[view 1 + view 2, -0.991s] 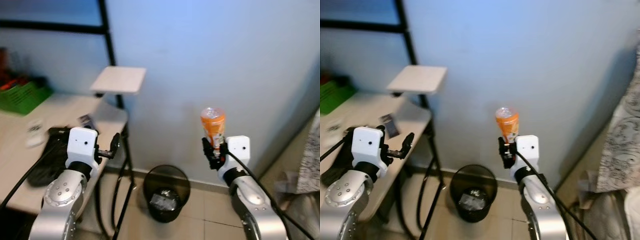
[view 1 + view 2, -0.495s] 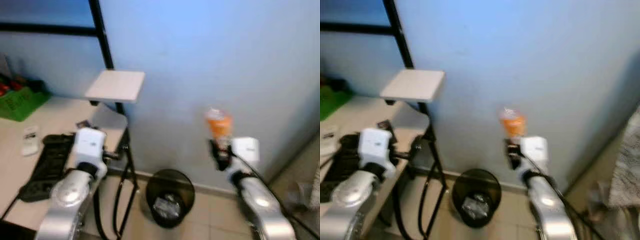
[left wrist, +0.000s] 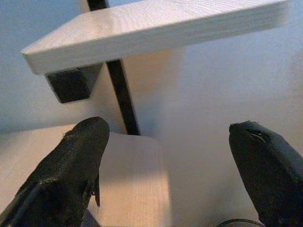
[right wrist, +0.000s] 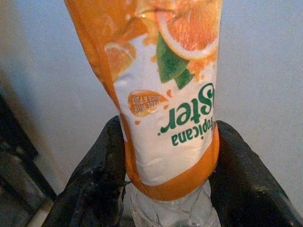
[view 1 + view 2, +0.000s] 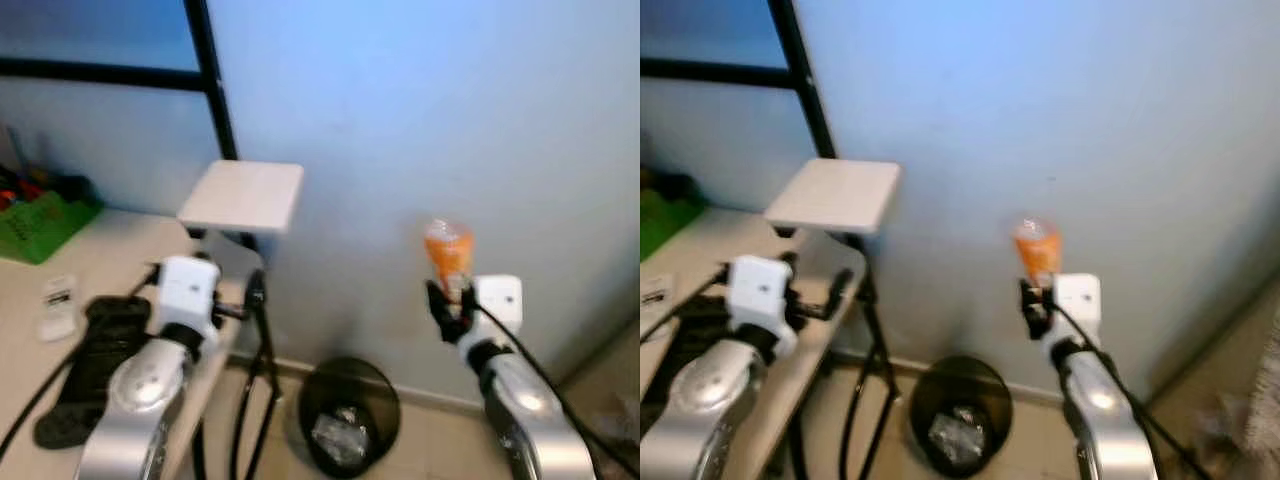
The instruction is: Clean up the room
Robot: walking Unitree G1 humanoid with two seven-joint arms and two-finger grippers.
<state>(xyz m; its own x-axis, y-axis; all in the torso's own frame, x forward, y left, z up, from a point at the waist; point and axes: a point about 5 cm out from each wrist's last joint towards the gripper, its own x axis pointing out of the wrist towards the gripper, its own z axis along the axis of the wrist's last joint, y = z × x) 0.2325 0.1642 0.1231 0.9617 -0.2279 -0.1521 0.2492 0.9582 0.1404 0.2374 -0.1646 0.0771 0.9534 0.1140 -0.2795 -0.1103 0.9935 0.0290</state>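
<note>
Right gripper [image 5: 447, 300] clamps an orange bottle [image 5: 447, 256], long axis upright, held above and right of the bin [image 5: 350, 415]. Left gripper [image 3: 170, 156] spread, empty, further from bin beside the desk [image 5: 40, 270].

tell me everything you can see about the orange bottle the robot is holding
The clear plastic bottle with an orange Tropicana label is clamped between the right gripper's two black fingers, raised in front of the pale blue wall. Its print reads upside down, with orange-slice and green-leaf artwork. The plastic looks crumpled. It hangs above and right of the black bin.
</note>
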